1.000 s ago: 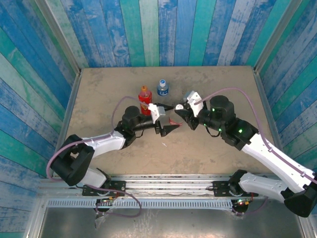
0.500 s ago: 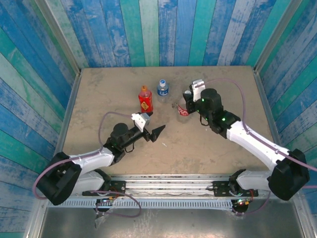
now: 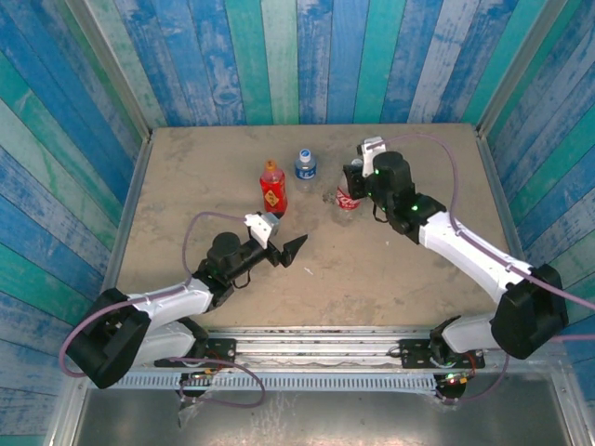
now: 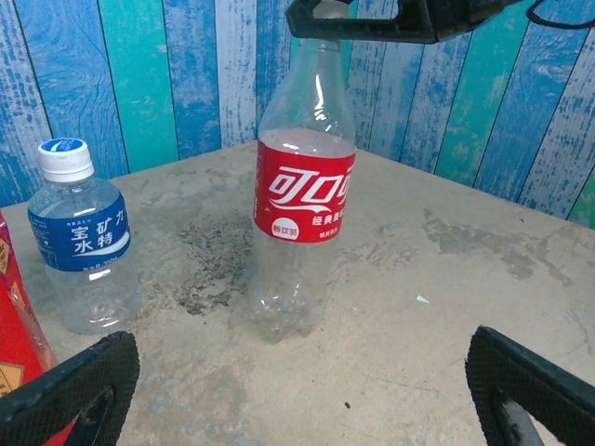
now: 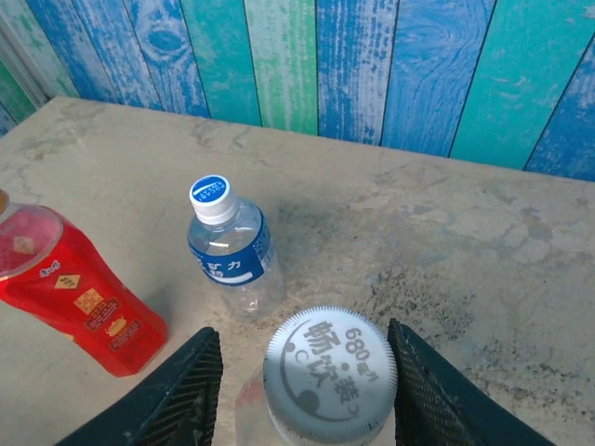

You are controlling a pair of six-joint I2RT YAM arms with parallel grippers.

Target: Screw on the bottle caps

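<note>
Where the cola bottle (image 5: 256,409) stands upright near the middle of the table (image 3: 418,279), you have the right gripper (image 5: 305,358) directly over it. In the right wrist view its fingers (image 5: 181,390) flank the grey-white cap (image 5: 330,372) sitting on that bottle's neck. One finger stands clearly apart from the cap's ribbed edge and the other is just beside it, so the jaws are parted, not clamped. From the left wrist view the same gripper (image 4: 372,19) hangs at the bottle's top.

The left gripper (image 3: 284,243) is well above the table, near side of the bottles, jaws spread wide and holding nothing. It faces the cola bottle, and both fingertips (image 4: 530,372) are well apart from it.

The blue-label bottle (image 5: 232,251) is upright to the left of the cola bottle and further back, with a white cap (image 5: 210,192) on its neck. The red-and-yellow bottle (image 3: 271,190) is upright left of that, with an orange cap (image 3: 271,166) on top. The three bottles stand apart, none touching.
</note>
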